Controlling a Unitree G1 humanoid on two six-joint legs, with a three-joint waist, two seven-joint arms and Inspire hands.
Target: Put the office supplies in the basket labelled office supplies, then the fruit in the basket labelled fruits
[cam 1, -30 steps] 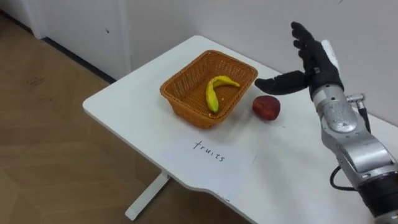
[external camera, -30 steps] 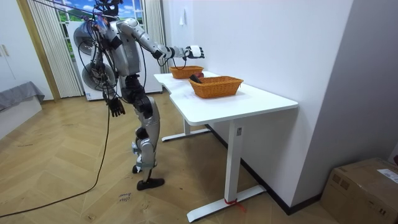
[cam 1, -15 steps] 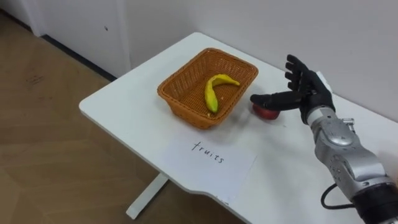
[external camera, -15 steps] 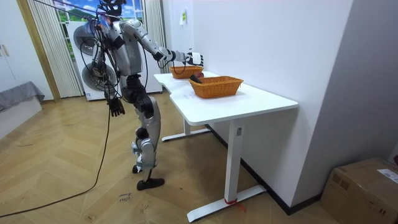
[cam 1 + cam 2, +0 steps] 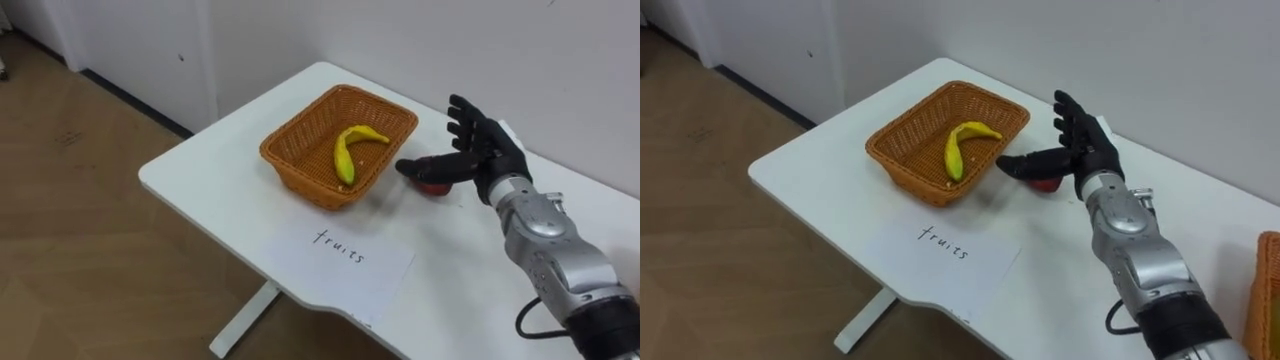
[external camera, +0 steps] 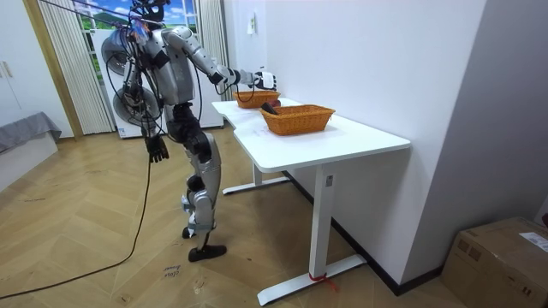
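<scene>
- Right hand open, fingers spread upward, thumb stretched left across the apple; touching it or just above, can't tell.
- Apple on tabletop, just right of basket, outside it.
- Banana inside basket.
- Paper flat on tabletop, near side of basket.
- Left hand hanging at robot's side in room view; open or closed, can't tell.
- Second basket farther along tabletop.

Woven wicker basket, smooth matt white table, paper sheet, wood floor
</scene>
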